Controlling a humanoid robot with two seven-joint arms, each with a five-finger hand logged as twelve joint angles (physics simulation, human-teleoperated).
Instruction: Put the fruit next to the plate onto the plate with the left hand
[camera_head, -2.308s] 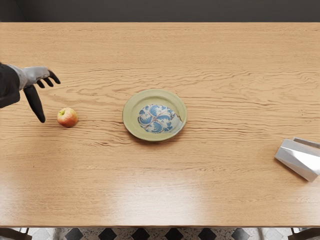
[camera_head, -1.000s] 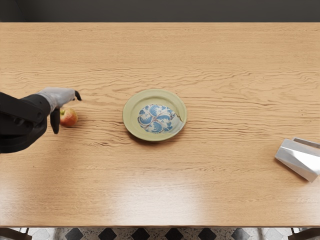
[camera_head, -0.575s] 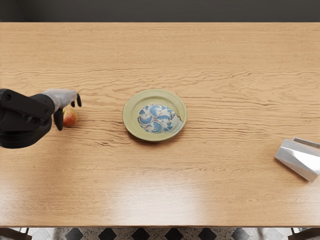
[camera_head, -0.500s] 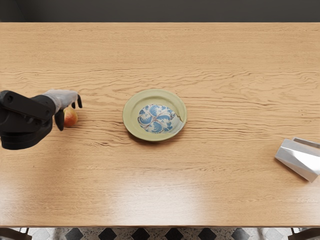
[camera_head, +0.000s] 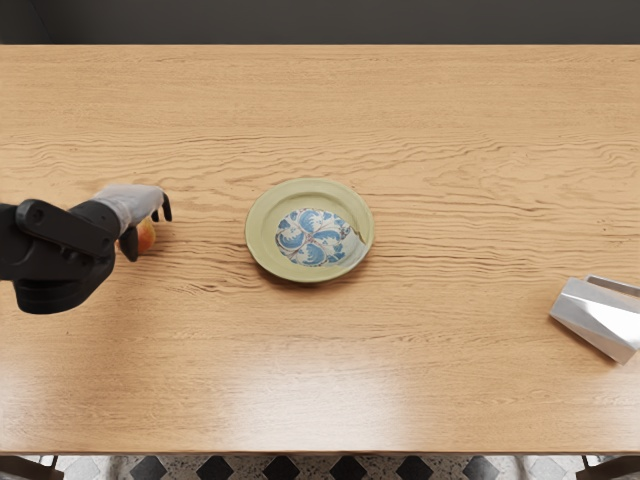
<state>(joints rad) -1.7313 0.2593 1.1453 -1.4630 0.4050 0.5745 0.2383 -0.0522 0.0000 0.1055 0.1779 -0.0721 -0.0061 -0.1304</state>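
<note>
A small red-yellow apple (camera_head: 147, 236) lies on the wooden table, left of the plate (camera_head: 262, 213), and only its right side shows. My left hand (camera_head: 141, 220) reaches in from the left edge and covers the apple. Its grey fingers (camera_head: 163, 208) curl over the fruit's far side, with the dark thumb on the near side. The plate is pale green with a blue and white pattern in its middle, and nothing lies on it. About a hand's width of bare wood separates apple and plate.
A pale grey angular object rests on the table at the right edge. The table's front edge (camera_head: 320, 452) runs along the bottom, with a checkered floor below it.
My left hand came down from the upper left onto the apple, and its fingers are still open over it. The forearm swung lower in the picture. Apple and plate have stayed in place.
</note>
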